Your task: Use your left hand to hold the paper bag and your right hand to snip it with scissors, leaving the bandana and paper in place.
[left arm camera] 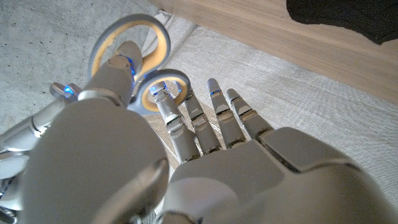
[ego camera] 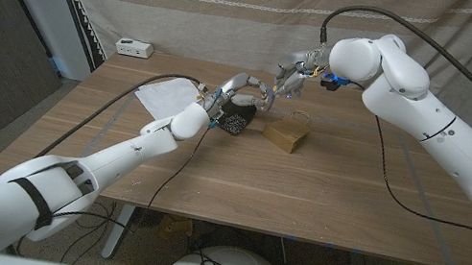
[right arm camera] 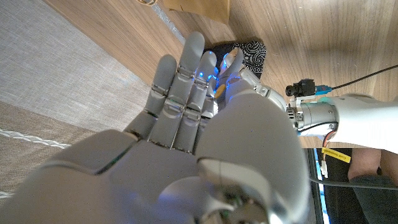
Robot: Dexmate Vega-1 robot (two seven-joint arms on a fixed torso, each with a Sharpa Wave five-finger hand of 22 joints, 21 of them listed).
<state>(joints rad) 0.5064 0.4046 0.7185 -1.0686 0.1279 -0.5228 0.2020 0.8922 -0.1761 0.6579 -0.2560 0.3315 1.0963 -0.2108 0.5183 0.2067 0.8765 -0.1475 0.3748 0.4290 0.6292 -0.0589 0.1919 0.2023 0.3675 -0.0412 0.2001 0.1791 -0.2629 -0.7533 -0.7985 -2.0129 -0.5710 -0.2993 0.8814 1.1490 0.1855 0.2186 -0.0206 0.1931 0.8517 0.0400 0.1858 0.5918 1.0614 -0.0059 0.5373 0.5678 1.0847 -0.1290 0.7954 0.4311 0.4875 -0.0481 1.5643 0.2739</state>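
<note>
the surface (ego camera: 209, 172) carries the paper bag (ego camera: 286, 135), which sits below and just ahead of the right hand (ego camera: 293, 72) and to the outer side of the left hand (ego camera: 245, 93). both hands hang together above it; the right hand's fingers are spread on nothing, the left hand has the scissors (left arm camera: 140, 68) by the handle loops, with the bandana (ego camera: 238, 116) just beneath

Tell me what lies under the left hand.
Under the left hand lies the black patterned bandana on the wooden table; the hand covers its far part, so anything beneath there is hidden.
</note>
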